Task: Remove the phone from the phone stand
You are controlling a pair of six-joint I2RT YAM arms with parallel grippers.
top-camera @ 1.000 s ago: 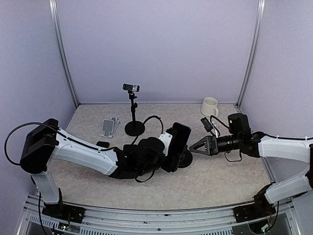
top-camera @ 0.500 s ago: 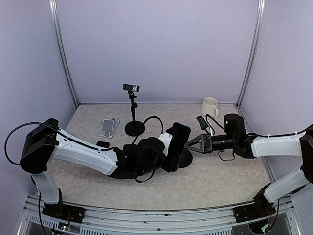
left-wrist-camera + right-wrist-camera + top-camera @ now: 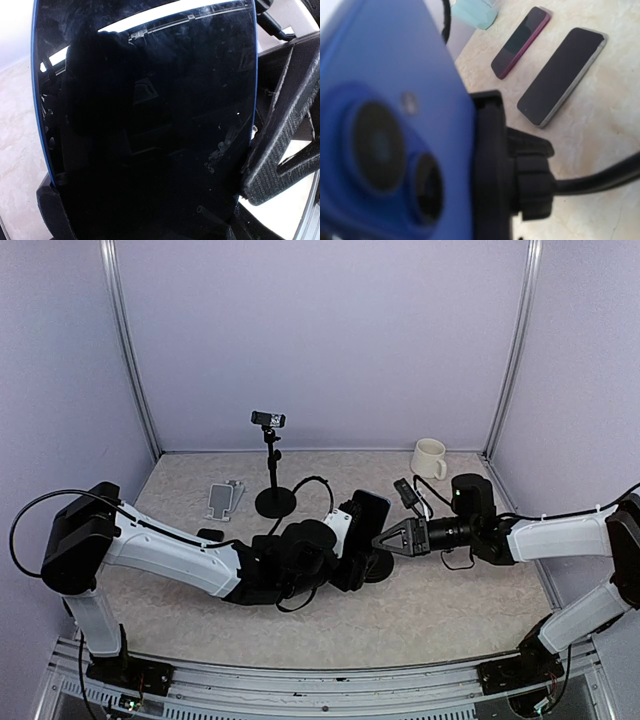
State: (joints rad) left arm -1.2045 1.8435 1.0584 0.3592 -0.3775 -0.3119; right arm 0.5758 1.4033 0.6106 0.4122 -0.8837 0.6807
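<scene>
A blue phone (image 3: 368,520) with a black screen (image 3: 145,125) stands upright in the black phone stand (image 3: 492,165) mid-table. The stand's round base (image 3: 381,564) sits below it. My left gripper (image 3: 356,532) is closed on the phone's side edges, with one ribbed finger (image 3: 277,145) pressed on its right edge. My right gripper (image 3: 382,538) points at the phone's blue back (image 3: 385,125), its tips at the stand's clamp. The right wrist view shows none of its fingers, so I cannot tell how its jaws stand.
A cream mug (image 3: 429,457) stands at the back right. A small camera on a black tripod (image 3: 272,465) and a white holder (image 3: 224,498) are at the back left. A magenta phone (image 3: 520,42) and a grey phone (image 3: 562,75) lie flat on the table.
My right arm has moved left until its tips reach the phone and stand, and its fingers look closer together. The left arm and the phone have not moved.
</scene>
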